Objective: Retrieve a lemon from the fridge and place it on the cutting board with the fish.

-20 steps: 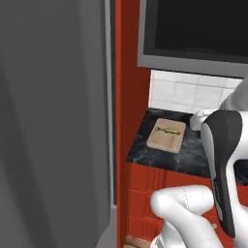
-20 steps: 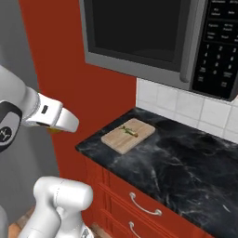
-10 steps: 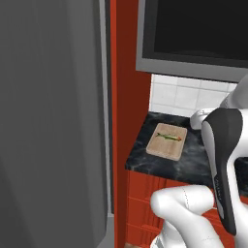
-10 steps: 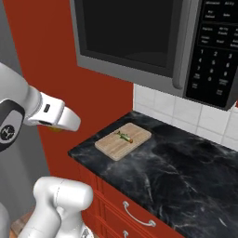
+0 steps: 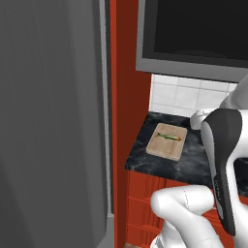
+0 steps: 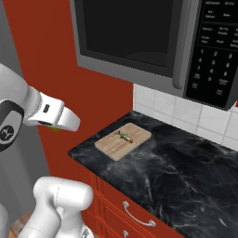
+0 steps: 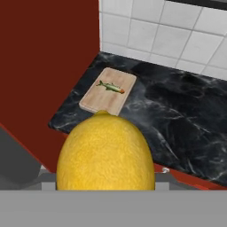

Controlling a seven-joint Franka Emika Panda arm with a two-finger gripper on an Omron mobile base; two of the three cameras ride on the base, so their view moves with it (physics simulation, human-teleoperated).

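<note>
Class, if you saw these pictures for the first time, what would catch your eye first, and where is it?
A big yellow lemon looms in the foreground of the hand view, held at the gripper. Beyond it, a cutting board with a small fish lies on the black counter, under the microwave.

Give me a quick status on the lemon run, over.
Gripper shut on the lemon, carried in the air short of the counter. Cutting board ahead with the fish on it, room beside. Nothing in the way.
</note>
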